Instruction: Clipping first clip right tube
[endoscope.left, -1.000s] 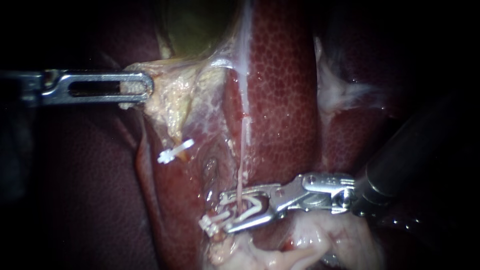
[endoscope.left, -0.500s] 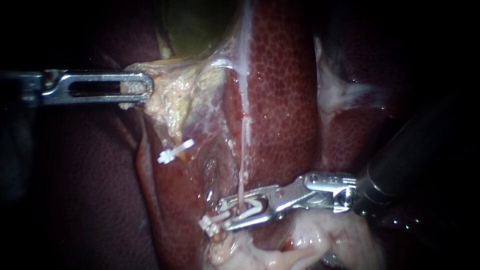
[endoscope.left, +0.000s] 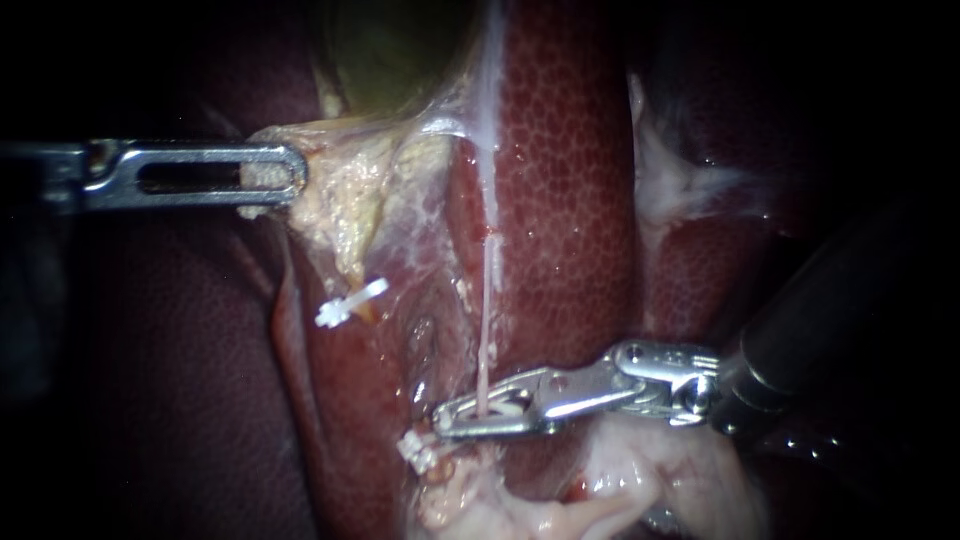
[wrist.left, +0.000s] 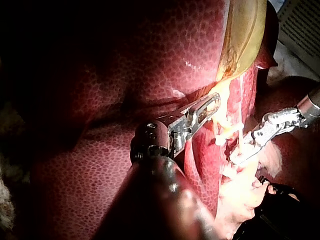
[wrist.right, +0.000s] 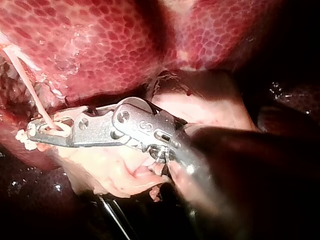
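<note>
The right tube (endoscope.left: 488, 300), a thin pink strand, runs down from the gallbladder (endoscope.left: 390, 40) across the red liver (endoscope.left: 570, 180). My right instrument (endoscope.left: 480, 412) comes in from the lower right, its jaws pressed together on a white clip (endoscope.left: 505, 408) that wraps this tube. In the right wrist view the same jaws (wrist.right: 42, 131) hold the tube (wrist.right: 30, 85) at their tip. My left instrument (endoscope.left: 285, 175) grips pale yellow tissue (endoscope.left: 340, 200) below the gallbladder and holds it taut; its jaws (wrist.left: 212, 105) also show in the left wrist view.
A white clip (endoscope.left: 350, 302) sits on a short stump left of the tube. Another white clip (endoscope.left: 418, 450) lies just below my right instrument's jaw tips. Pale fatty tissue (endoscope.left: 620, 480) bulges under the right instrument's shaft.
My right instrument's jaws have closed from a wide gap to nearly together, flattening the white clip around the tube. The left instrument has stayed still.
</note>
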